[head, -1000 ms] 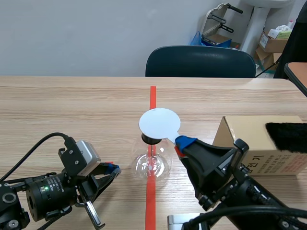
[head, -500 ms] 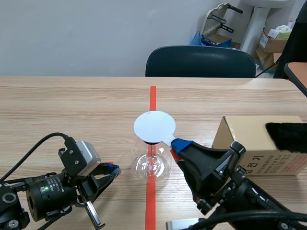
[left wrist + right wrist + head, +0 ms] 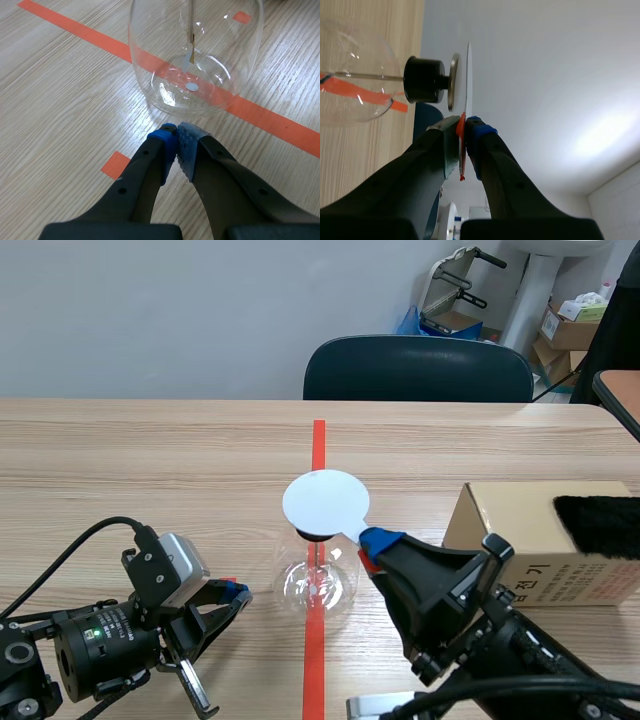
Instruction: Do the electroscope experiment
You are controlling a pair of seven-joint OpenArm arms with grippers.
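Observation:
The electroscope is a clear glass flask (image 3: 316, 585) with a black stopper (image 3: 424, 80) and a metal top plate (image 3: 452, 82); thin leaves (image 3: 191, 50) hang inside it. My right gripper (image 3: 370, 540) is shut on the red tab of a white round disc (image 3: 326, 500). The disc hovers flat over the plate. In the right wrist view the disc (image 3: 469, 75) is seen edge-on, with a narrow gap to the plate. My left gripper (image 3: 238, 592) rests low on the table, shut on nothing, its tips (image 3: 176, 131) just short of the flask (image 3: 195, 65).
A cardboard box (image 3: 520, 540) stands right of the flask, with a black furry cloth (image 3: 600, 525) lying on top. A dark chair (image 3: 418, 368) sits behind the table's far edge. An orange-red tape line runs under the flask.
The right gripper still holds the white disc over the stopper. The left arm has not moved.

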